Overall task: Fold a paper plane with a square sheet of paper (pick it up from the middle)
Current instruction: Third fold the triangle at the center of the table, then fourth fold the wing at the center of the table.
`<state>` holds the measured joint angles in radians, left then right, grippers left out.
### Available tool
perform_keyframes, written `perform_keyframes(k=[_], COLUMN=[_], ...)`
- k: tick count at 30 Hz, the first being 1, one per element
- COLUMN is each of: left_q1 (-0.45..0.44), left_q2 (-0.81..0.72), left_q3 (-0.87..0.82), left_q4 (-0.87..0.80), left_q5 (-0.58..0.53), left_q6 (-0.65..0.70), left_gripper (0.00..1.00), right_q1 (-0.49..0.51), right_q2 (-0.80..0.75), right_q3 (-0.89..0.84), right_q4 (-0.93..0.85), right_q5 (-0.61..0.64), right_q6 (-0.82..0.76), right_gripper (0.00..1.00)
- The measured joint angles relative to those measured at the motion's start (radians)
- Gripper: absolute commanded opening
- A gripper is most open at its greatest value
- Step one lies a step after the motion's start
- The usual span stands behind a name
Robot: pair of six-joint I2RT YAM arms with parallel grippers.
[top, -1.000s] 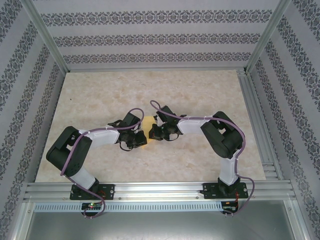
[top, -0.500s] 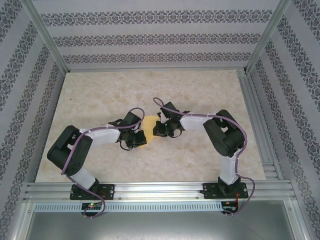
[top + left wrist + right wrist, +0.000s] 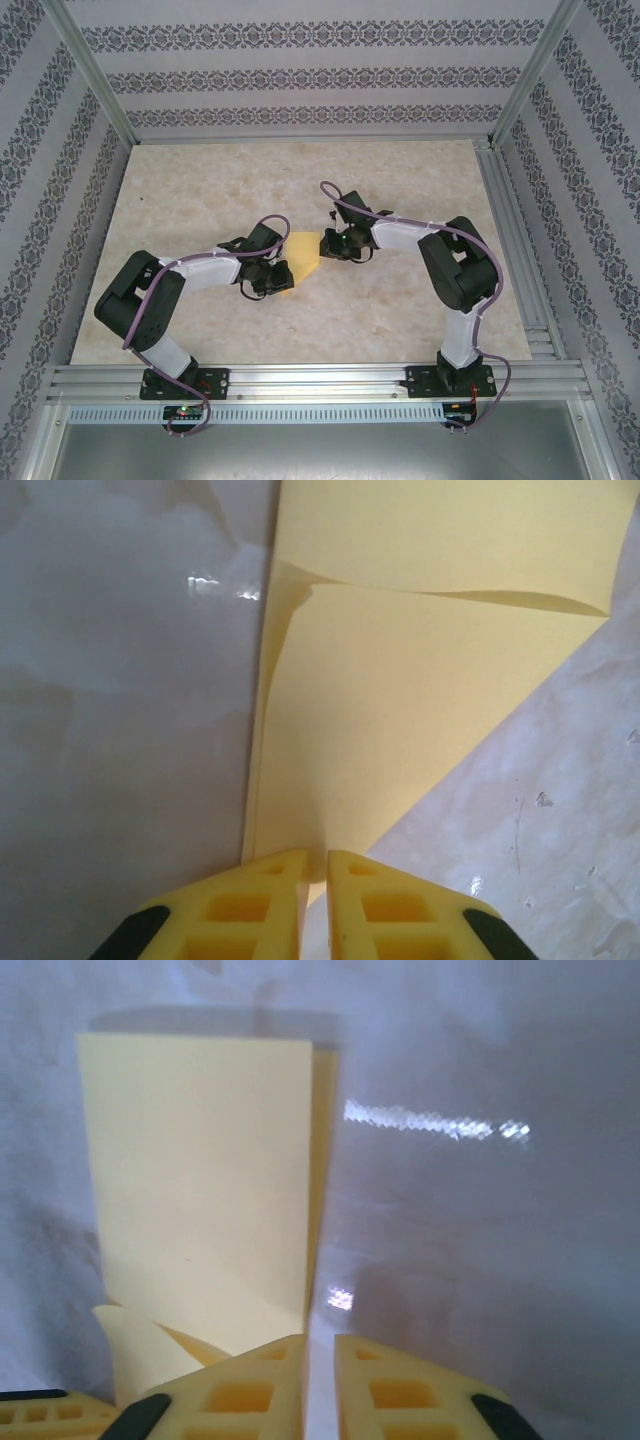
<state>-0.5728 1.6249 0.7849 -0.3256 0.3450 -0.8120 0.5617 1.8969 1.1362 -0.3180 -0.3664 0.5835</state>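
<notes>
The square sheet of paper (image 3: 303, 252) lies creased and folded on the table between my two grippers. My left gripper (image 3: 281, 283) is at its near-left corner. In the left wrist view the paper (image 3: 400, 710) narrows to a tip that runs between the yellow fingers, and the left gripper (image 3: 317, 865) is slightly open around that tip. A folded flap (image 3: 440, 530) lies across the far part, its edge slightly lifted. My right gripper (image 3: 329, 246) sits at the paper's right edge. The right gripper (image 3: 320, 1350) shows a narrow gap with bare table in it, and the paper (image 3: 200, 1180) lies just left of it.
The marble table top (image 3: 400, 180) stretches behind and to both sides of the paper. An aluminium rail (image 3: 512, 240) runs along the right edge, another along the near edge (image 3: 320, 378). Patterned walls close in the back and sides.
My right gripper has moved right and back, off the paper, and its jaws have parted slightly. More of the yellow paper now shows between the arms. The left gripper has stayed put.
</notes>
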Motion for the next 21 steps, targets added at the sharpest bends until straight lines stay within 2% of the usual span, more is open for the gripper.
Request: perform_keyframes(k=[3, 5, 7, 13, 21], left_q1=[0.000, 0.000, 0.000, 0.000, 0.001], left_q2=[-0.013, -0.035, -0.057, -0.082, -0.057], left_q3=[0.009, 0.014, 0.026, 0.069, 0.071], left_q4=[-0.007, -0.006, -0.005, 0.006, 0.010], left_q5=[0.000, -0.004, -0.016, -0.074, -0.128], left_q6=[0.008, 0.009, 0.010, 0.010, 0.005], left_gripper=[0.35, 0.39, 0.43, 0.45, 0.43], right_q1=[0.001, 0.001, 0.001, 0.001, 0.035], right_q2=[-0.084, -0.144, -0.182, -0.198, -0.137], right_q3=[-0.029, -0.061, -0.092, -0.183, -0.196], right_q4=[0.024, 0.052, 0.089, 0.187, 0.270], right_q5=[0.001, -0.006, -0.018, -0.055, -0.091], right_q6=[0.000, 0.010, 0.024, 0.109, 0.192], right_gripper=[0.32, 0.39, 0.43, 0.51, 0.51])
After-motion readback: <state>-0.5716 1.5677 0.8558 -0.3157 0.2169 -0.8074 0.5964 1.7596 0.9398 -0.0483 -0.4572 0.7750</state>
